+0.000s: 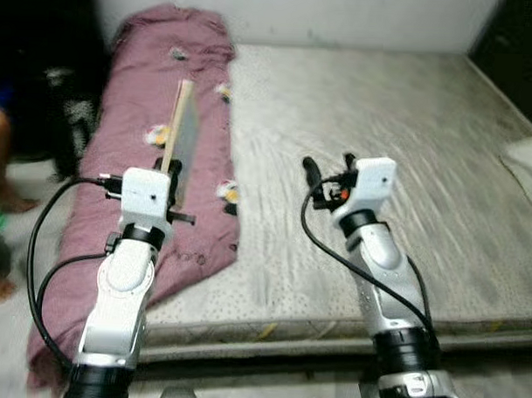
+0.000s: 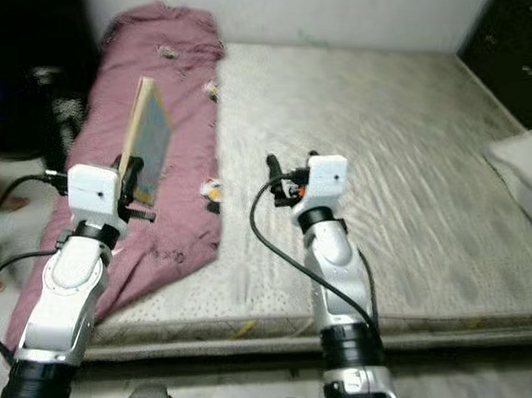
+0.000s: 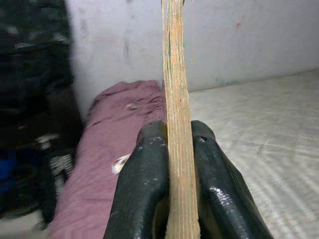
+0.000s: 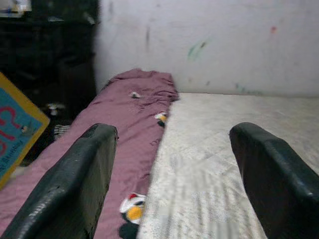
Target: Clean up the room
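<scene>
My left gripper (image 1: 172, 174) is shut on a thin book (image 1: 183, 133) with a yellow edge and a teal cover, held upright on its edge above a maroon blanket (image 1: 156, 99). In the left wrist view the book's page edge (image 3: 175, 99) stands between the two black fingers (image 3: 144, 189). The blanket lies along the left side of a bare grey mattress (image 1: 382, 133). My right gripper (image 1: 327, 162) is open over the middle of the mattress, and nothing sits between its fingers (image 4: 79, 179). The book's cover (image 4: 15, 134) shows at the edge of the right wrist view.
A white pillow (image 1: 529, 169) lies at the mattress's right edge. Dark furniture (image 1: 521, 42) stands at the back right. A person's bare leg and foot (image 1: 0, 172) are on the floor at far left, beside dark clutter (image 1: 64, 113). A white wall runs behind the bed.
</scene>
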